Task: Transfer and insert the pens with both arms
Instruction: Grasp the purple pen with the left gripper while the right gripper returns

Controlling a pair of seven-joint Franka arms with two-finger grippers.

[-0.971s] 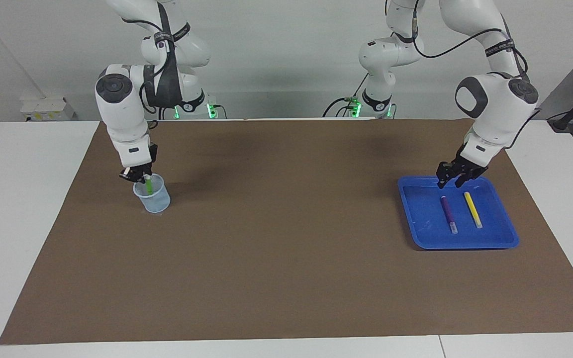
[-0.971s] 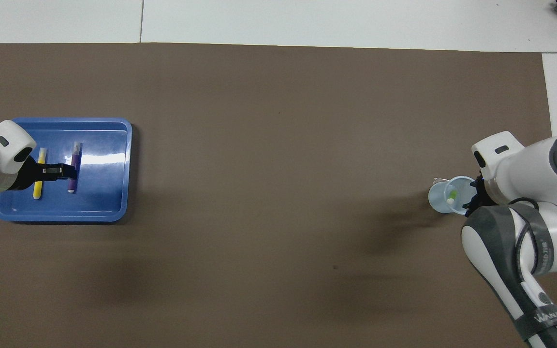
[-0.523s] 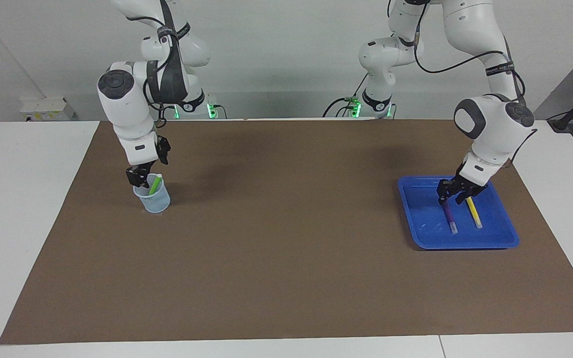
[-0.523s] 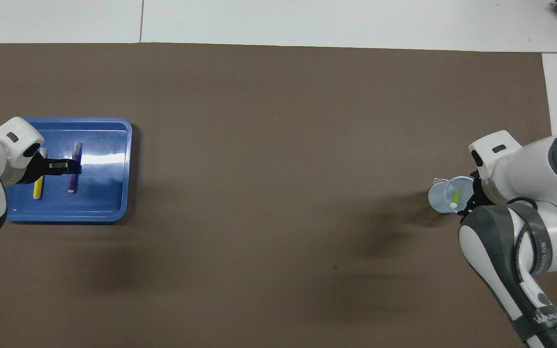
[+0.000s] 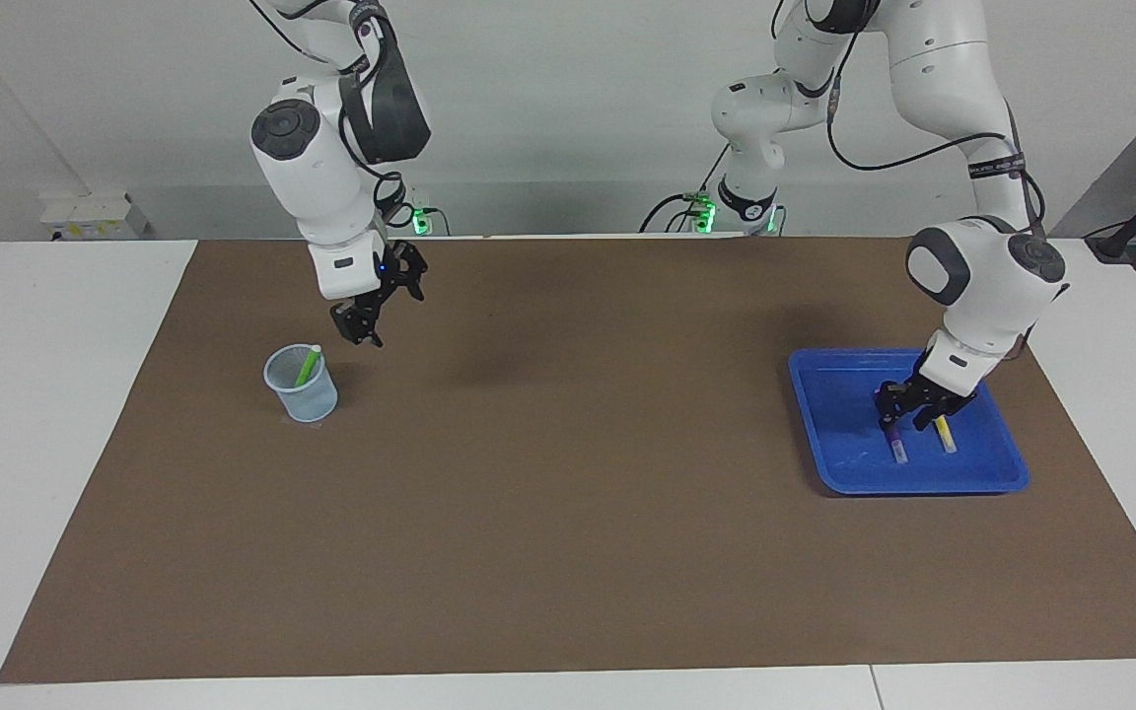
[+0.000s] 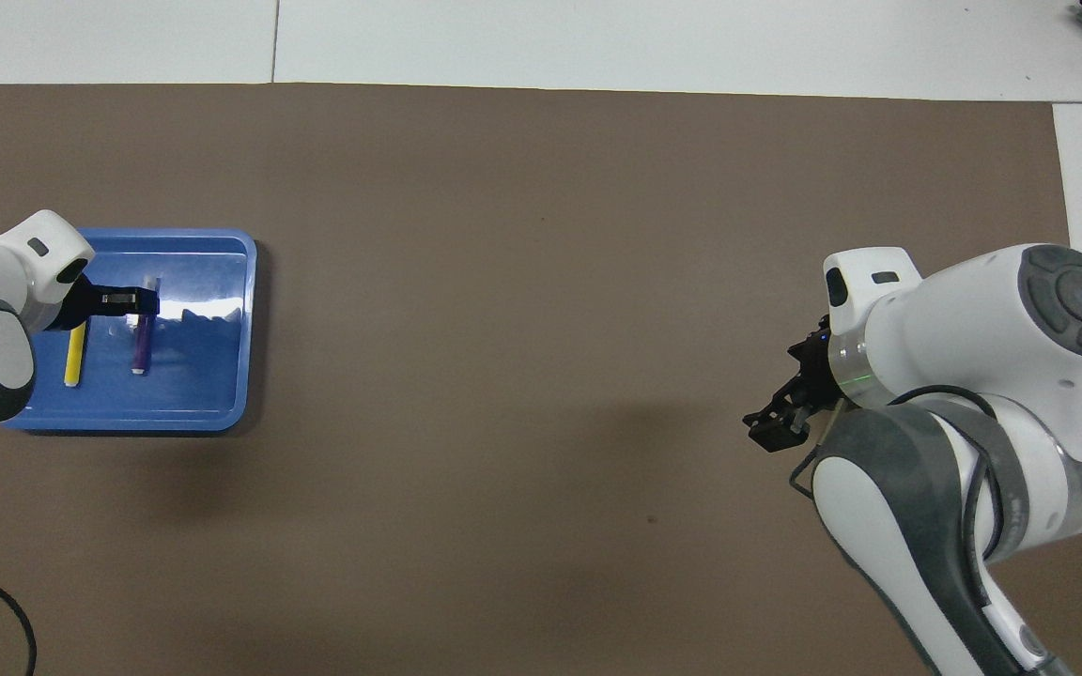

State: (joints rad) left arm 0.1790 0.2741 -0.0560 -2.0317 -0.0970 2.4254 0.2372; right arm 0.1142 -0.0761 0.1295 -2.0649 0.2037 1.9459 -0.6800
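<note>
Purple pen (image 5: 893,441) is seen in blue tray (image 5: 824,434) at 3 o'clock of facing view, w/ left end effector (image 5: 905,414) spread low over it; prob. light, stiff, slick, so mid-barrel grip is advised; right end effector (image 5: 371,320) spread, empty, above desk (image 5: 568,493).

Blue tray (image 5: 1004,471), green pen (image 5: 308,367), brown mat (image 5: 568,493)

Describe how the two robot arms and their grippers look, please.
Both arms are glossy white with rounded joints and dark grey round caps. Black cables run along them, held by black printed bands. The left gripper and right gripper are black, two-fingered. Green lights glow at both bases.
</note>
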